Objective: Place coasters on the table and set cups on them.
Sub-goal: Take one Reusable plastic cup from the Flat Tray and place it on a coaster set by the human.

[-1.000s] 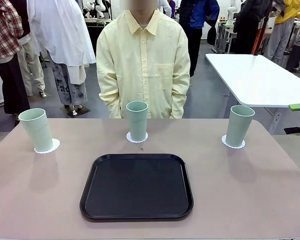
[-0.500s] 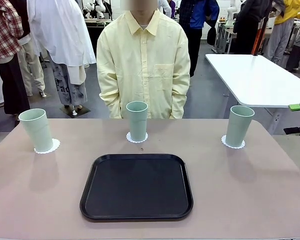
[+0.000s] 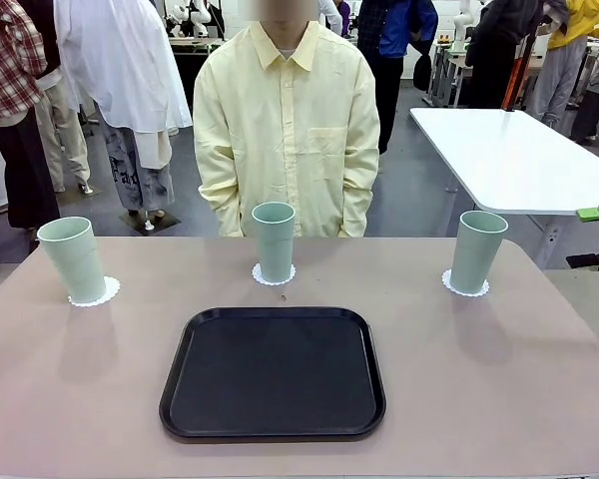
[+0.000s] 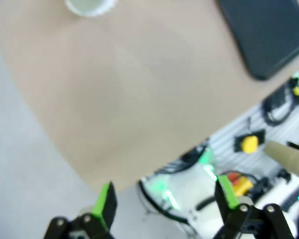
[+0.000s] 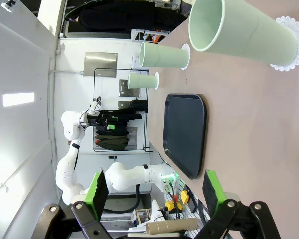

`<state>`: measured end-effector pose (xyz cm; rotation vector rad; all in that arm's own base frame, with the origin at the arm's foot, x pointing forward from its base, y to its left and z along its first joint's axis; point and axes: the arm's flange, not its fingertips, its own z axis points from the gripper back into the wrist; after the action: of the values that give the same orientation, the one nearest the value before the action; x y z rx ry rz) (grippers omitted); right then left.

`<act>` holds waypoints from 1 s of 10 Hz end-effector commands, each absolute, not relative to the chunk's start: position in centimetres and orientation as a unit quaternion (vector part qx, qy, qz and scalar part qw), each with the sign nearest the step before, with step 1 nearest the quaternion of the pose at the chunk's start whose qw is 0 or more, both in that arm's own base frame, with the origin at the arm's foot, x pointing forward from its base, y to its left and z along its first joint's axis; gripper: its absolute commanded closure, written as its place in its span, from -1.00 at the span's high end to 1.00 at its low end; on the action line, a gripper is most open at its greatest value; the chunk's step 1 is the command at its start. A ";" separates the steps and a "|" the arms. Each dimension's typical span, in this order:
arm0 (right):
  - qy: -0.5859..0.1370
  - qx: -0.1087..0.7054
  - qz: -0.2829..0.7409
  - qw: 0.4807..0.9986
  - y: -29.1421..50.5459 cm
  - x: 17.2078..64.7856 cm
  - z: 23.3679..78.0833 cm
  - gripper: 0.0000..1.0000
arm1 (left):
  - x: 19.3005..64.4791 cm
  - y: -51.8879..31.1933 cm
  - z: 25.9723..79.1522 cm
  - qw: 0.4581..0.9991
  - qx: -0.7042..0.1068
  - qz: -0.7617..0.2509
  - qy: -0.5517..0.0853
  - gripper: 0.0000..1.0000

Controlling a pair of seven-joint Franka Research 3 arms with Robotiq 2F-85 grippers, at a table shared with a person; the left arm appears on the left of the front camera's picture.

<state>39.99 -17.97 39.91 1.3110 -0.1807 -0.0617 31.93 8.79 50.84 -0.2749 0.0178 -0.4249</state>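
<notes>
Three cups stand upright along the far edge of the surface (image 3: 70, 399), each on its own coaster: left cup (image 3: 72, 258) on the left coaster (image 3: 108, 292) near the left edge, middle cup (image 3: 274, 240) on the middle coaster (image 3: 274, 279), right cup (image 3: 477, 250) on the right coaster (image 3: 465, 289). A black tray (image 3: 273, 372) lies toward the near edge. Left gripper (image 4: 167, 201): jaws open, holding nothing, off the surface's edge. Right gripper (image 5: 153, 188): jaws open, holding nothing.

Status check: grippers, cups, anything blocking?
Left gripper open, empty; right gripper open, empty. Three cups upright on coasters on the table. Black tray bare, nothing blocking.
</notes>
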 end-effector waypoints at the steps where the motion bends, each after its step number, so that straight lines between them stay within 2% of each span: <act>1: -0.081 0.608 -0.034 0.789 -17.9 39.9 40.2 1.00 | 33.2 9.1 50.9 0.971 -0.106 -0.216 -0.016 1.00; 2: -0.081 0.608 -0.034 0.789 -17.9 39.9 40.2 1.00 | 31.9 8.8 50.8 0.968 -0.136 -0.210 0.009 1.00; 4: -0.081 0.608 -0.034 0.789 -17.9 39.9 40.2 1.00 | 32.0 10.8 49.4 0.903 -0.369 -0.220 -0.017 1.00; 6: -0.081 0.608 -0.034 0.789 -17.9 39.9 40.2 1.00 | 31.9 14.0 48.7 0.829 -0.520 -0.204 -0.036 1.00; 10: -0.081 0.608 -0.034 0.789 -17.9 39.9 40.2 1.00 | 33.6 22.9 46.7 0.772 -0.624 -0.091 -0.076 1.00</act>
<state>39.95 -18.04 39.91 1.3109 -0.1817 -0.0633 31.43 20.27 46.97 -1.3136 -0.1387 -0.2631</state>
